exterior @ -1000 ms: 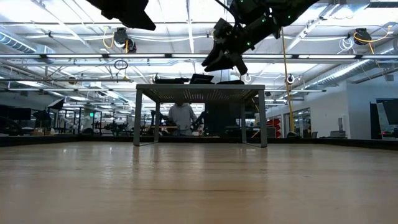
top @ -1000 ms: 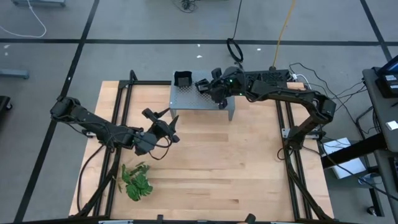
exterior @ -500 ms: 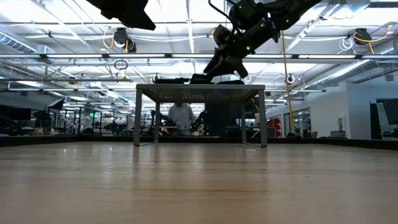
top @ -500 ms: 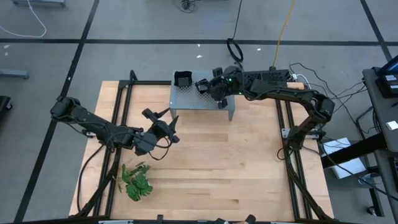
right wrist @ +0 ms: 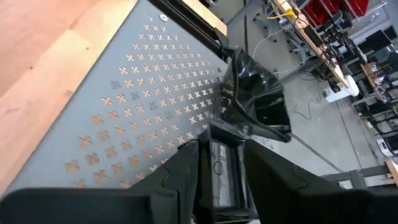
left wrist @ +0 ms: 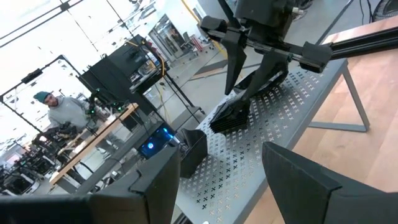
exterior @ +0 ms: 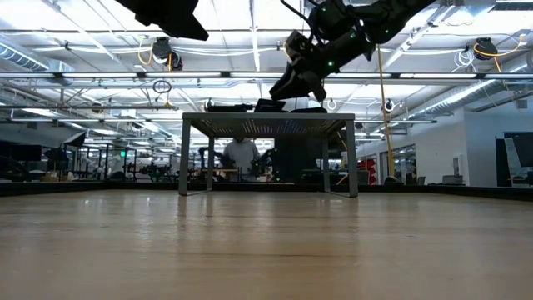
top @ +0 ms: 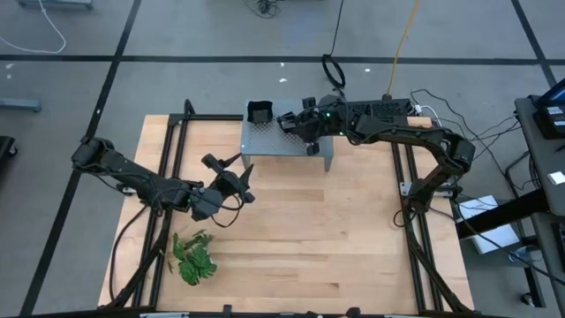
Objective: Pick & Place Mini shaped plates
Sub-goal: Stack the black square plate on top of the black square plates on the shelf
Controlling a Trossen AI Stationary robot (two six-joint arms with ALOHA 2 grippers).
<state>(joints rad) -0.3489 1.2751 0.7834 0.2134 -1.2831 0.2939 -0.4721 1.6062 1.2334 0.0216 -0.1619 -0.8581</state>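
Observation:
My right gripper (top: 296, 122) hangs over the grey perforated stand (top: 265, 141) and is part open around a glossy black mini plate (right wrist: 219, 163). In the left wrist view that plate or small stack (left wrist: 229, 117) sits tilted under the right fingers, low over the stand top. Another black square dish (top: 259, 112) rests on the stand's far left corner (right wrist: 258, 106). My left gripper (top: 231, 185) hovers open over the table, left of centre, pointing toward the stand. My right gripper has its two part-open fingers at the black plate (right wrist: 219, 163), slanting down from the table's right side. The plate is tilted. Its lower end (left wrist: 217, 124) is at the stand top; whether it rests there I cannot tell.
The stand (exterior: 268, 118) stands on thin legs at the table's far side, with dark dishes (exterior: 271, 105) showing on its top. A green leafy sprig (top: 192, 256) lies near the table's near left corner. Bare wood (top: 335, 230) lies between the stand and the near edge.
My right gripper dipped toward the stand top, then came up a little again, staying over the same spot. The left arm kept still.

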